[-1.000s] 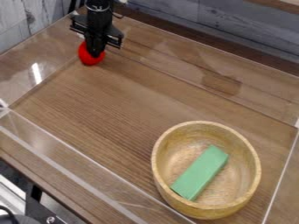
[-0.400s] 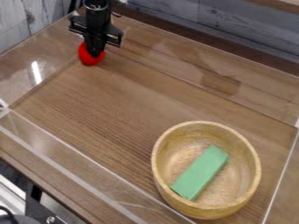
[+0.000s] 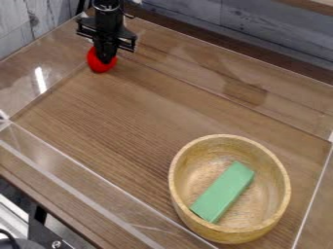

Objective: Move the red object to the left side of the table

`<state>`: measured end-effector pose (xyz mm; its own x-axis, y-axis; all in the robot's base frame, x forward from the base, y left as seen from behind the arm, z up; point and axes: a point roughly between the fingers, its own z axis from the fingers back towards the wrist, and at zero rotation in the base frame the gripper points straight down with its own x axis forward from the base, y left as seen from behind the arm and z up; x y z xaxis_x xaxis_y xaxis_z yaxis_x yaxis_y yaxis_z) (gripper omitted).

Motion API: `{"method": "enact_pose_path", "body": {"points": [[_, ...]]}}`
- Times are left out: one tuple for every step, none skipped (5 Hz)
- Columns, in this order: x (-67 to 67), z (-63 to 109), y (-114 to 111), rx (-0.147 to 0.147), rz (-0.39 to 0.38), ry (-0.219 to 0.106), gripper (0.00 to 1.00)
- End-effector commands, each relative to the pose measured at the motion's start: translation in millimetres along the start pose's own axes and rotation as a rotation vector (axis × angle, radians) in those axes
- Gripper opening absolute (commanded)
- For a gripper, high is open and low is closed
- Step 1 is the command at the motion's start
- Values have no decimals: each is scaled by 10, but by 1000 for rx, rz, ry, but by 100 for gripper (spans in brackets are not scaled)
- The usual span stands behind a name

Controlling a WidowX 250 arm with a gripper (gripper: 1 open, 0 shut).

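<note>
The gripper (image 3: 105, 56) points straight down, its dark fingers clenched on the red object (image 3: 100, 63), a small strawberry-like toy showing just below and to the 7 o'clock side of the fingertips. Whether the toy rests on the wood or hangs just clear of it cannot be told. It lies at about 10 o'clock on the table (image 3: 156, 107), near the clear acrylic wall (image 3: 33, 78).

The toy looks light and rounded, probably smooth plastic, so it could roll or slip. A grip across its widest part seems safest.

Well apart at 5 o'clock, a wooden bowl (image 3: 182, 160) holds a flat green block (image 3: 224, 191).

No brand, label or writing is legible.
</note>
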<state>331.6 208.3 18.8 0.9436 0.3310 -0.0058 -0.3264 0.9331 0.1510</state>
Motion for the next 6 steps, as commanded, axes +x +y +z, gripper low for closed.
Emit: {"method": "enact_pose_path", "body": {"points": [[-123, -61, 170, -2, 75, 47, 0], [-152, -65, 185, -2, 89, 64, 0], [-175, -68, 199, -2, 103, 80, 0], [-199, -71, 214, -1, 117, 96, 0], [-217, -72, 232, 0, 131, 110, 0], [-241, -79, 236, 2, 143, 123, 0]]}}
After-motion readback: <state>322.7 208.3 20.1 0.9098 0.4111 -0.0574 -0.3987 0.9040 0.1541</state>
